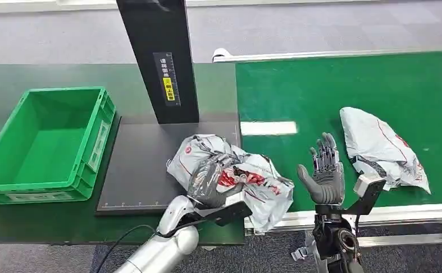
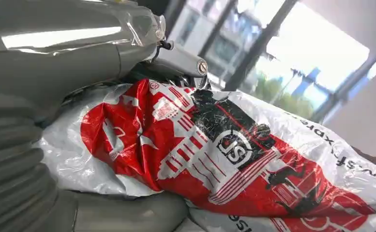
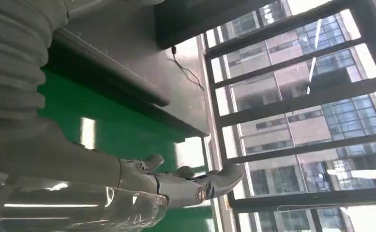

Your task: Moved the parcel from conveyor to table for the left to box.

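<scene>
parcel [image 1: 247, 182]: two, one gripped by left hand [image 1: 210, 185] fingers | right hand [image 1: 323, 173] fingers spread, empty | one box [image 1: 48, 142]

From my operator's head view: my left arm [image 1: 164, 242], entering at seven o'clock, is a smooth silver tube ending in a rounded, polished wrist shell. A thin black cable [image 1: 122, 239] loops off it, and a flat black bracket [image 1: 227, 211] projects beside the wrist. My left hand [image 1: 210, 181] is dark grey, its surface glossy. My right hand [image 1: 323, 173], at five o'clock, has a matte grey palm and thick grey thumb with darker, segmented fingers [image 1: 325, 149]. Below it sit black wrist hardware [image 1: 335, 239] and a pale grey box-shaped camera housing [image 1: 368, 186]. In my wrist views, a grey ribbed cover [image 2: 11, 164] sheathes each wrist, and a round screw head [image 2: 203, 67] marks a silver finger link.
</scene>
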{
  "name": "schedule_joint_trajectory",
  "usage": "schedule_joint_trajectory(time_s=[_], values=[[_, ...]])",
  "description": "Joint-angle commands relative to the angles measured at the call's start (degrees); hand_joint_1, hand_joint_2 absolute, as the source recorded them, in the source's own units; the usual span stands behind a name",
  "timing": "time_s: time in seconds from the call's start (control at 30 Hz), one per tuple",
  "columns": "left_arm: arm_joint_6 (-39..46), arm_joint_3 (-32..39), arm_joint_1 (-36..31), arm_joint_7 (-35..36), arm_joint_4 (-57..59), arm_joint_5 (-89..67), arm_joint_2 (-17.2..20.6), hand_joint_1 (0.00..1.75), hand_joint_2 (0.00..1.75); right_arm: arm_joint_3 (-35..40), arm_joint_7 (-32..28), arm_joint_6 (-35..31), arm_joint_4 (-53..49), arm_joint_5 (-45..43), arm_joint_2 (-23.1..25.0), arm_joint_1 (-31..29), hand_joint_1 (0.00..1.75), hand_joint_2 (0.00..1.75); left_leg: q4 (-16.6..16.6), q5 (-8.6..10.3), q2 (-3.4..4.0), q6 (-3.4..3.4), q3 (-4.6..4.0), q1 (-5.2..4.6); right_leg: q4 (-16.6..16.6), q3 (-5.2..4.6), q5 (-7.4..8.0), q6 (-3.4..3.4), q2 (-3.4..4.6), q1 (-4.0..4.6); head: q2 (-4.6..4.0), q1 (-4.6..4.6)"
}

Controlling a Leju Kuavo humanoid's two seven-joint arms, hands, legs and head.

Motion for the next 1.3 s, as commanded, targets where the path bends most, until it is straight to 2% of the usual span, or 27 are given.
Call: schedule_joint_trajectory(time_s=[0.03, 0.1, 0.17, 0.23, 0.33, 0.37, 0.43, 1.0, 1.03, 1.1, 1.2, 1.3], values=[[13.38, 8.03, 3.91, -10.24, -20.08, 0.53, 6.91, 1.75, 1.75, 0.95, -0.35, -0.95, 0.83, -1.65, -1.23, -0.79, 0.0, 1.75, -0.06, -0.01, 0.17, 0.0, 0.01, -0.01, -0.03, -0.06, 0.05, -0.05, 0.2, -0.01, 0.0, -0.02], [13.38, 16.67, 6.02, -15.48, -25.89, -5.87, 4.8, 1.75, 1.75, 1.4, -0.44, -1.07, 1.51, -1.87, -1.32, -1.06, 0.0, 1.75, -0.07, -0.03, 0.32, -0.01, -0.01, 0.0, -0.04, -0.16, 0.07, -0.07, 0.33, 0.01, 0.02, -0.02], [13.38, 21.83, 6.45, -19.41, -29.66, -9.09, 4.18, 1.75, 1.75, 1.82, -0.59, -1.14, 2.4, -2.01, -1.38, -1.34, 0.0, 1.75, -0.04, -0.01, 0.17, -0.01, -0.1, 0.01, -0.03, -0.16, 0.05, -0.05, 0.19, 0.01, 0.0, -0.02], [13.38, 23.73, 6.49, -19.76, -31.75, -11.5, 4.11, 1.75, 1.75, 2.05, -0.72, -1.17, 2.83, -2.08, -1.48, -1.39, 0.0, 1.75, -0.11, -0.02, 0.29, 0.0, -0.01, 0.01, -0.12, -0.11, 0.08, -0.06, 0.31, 0.02, 0.0, -0.02], [13.38, 31.33, 4.26, -19.64, -33.72, -20.34, 3.56, 1.75, 1.75, 2.31, -1.5, -1.18, 3.28, -2.2, -1.93, -0.76, 0.0, 1.75, -0.06, -0.02, 0.28, 0.01, -0.08, 0.02, -0.06, -0.18, 0.08, -0.05, 0.3, 0.03, 0.02, -0.02], [13.38, 32.72, 0.24, -14.81, -29.46, -23.02, 5.75, 1.75, 1.75, 2.12, -1.87, -1.29, 2.55, -2.2, -2.18, 0.03, 0.0, 1.75, -0.08, -0.01, 0.29, 0.01, -0.08, 0.02, -0.08, -0.18, 0.09, -0.06, 0.3, 0.04, 0.02, -0.04], [13.38, 30.65, -4.83, -10.41, -24.32, -21.49, 10.01, 1.75, 1.75, 1.58, -1.93, -1.34, 1.06, -2.25, -2.4, 1.11, 0.0, 1.75, -0.06, 0.04, 0.12, -0.02, -0.12, 0.03, -0.04, -0.18, 0.07, -0.07, 0.14, 0.05, 0.0, -0.02], [13.38, 30.65, -4.83, -10.41, -24.32, -21.49, 10.01, 1.75, 1.75, 1.58, -1.93, -1.34, 1.06, -2.25, -2.4, 1.11, 0.0, 1.75, -0.06, 0.1, 0.03, -0.08, -0.13, 0.03, -0.02, -0.17, 0.04, -0.06, 0.04, 0.06, 0.0, -0.02], [13.38, 30.49, -4.59, -8.73, -24.51, -24.02, 9.91, 1.75, 1.75, 1.55, -1.93, -1.36, 0.9, -2.25, -2.4, 1.07, 0.0, 1.75, -0.03, 0.08, 0.0, -0.08, -0.15, 0.03, 0.01, -0.19, 0.02, -0.04, 0.01, 0.05, 0.0, -0.02], [13.38, 30.49, -9.64, -1.03, -19.08, -27.64, 13.68, 1.75, 1.75, 1.03, -1.87, -1.45, 0.72, -2.28, -2.54, 1.37, 0.0, 1.75, -0.08, 0.11, -0.01, -0.07, -0.12, 0.04, -0.06, -0.15, 0.05, -0.05, 0.01, 0.06, 0.0, 0.0], [13.09, 29.72, -23.92, 11.44, 2.52, -30.24, 21.19, 1.75, 1.75, 0.19, -1.82, -1.2, -0.56, -2.68, -3.32, 2.19, 0.0, 1.75, 0.04, 0.12, -0.09, -0.1, -0.23, 0.06, 0.09, -0.25, 0.01, -0.06, -0.08, 0.08, 0.0, 0.0], [7.08, 28.67, -35.57, 22.14, 21.96, -33.92, 25.39, 1.75, 1.75, -0.29, -1.11, -0.87, -1.32, -3.14, -3.81, 1.87, 0.0, 1.75, 0.08, 0.2, -0.19, -0.14, -0.26, 0.12, 0.16, -0.28, 0.03, -0.11, -0.18, 0.13, 0.02, -0.04]])
